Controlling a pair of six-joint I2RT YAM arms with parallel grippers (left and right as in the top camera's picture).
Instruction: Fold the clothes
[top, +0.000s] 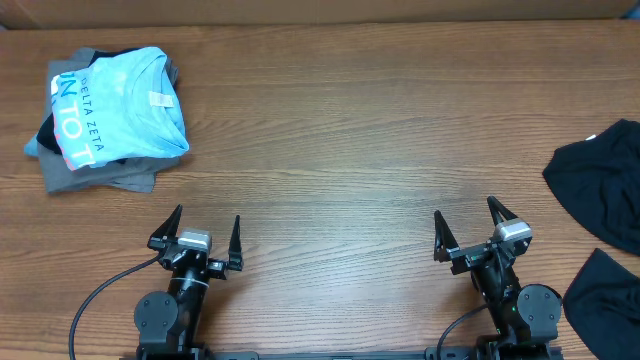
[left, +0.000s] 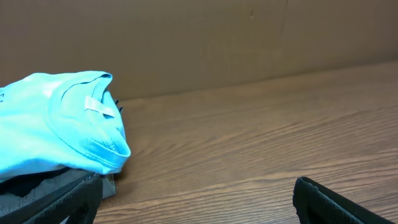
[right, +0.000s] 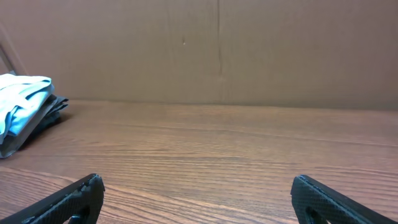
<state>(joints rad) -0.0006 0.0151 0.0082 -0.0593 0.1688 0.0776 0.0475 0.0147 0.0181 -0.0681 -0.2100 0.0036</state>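
Overhead: left gripper (top: 208, 215) and right gripper (top: 464, 210) sat at the near edge of the wooden surface (top: 340, 130). Both sets of jaws were wide open, holding nothing. The light blue T-shirt (top: 125, 105) lay folded on top of a stack at far left, with the grey shirt (top: 128, 180) under it and a dark layer poking out on the stack's left side. Two loose pieces lay at the right edge, both cut off by the frame: a crumpled black shirt (top: 605, 175) and a second black garment (top: 605, 290) nearer the arms. My read: the stack looked done and the crumpled black shirt was next. The right arm was closer, so drag it to the bare middle, spread it flat, then fold with both arms.

Left wrist: the T-shirt's collar and neck tag faced the camera, just left of the open jaws, with nothing between them. Cardboard wall (left: 249, 37) stood behind. Keep this arm off the stack, since a nudge could undo the fold.

Right wrist: open jaws, bare wood ahead, stack at far left. The black pieces were out of frame, so this view couldn't guide a grasp until the arm swung right. Pinch a single layer at a hem or shoulder, not a bunch. Seams on black cloth would likely be hard to read.
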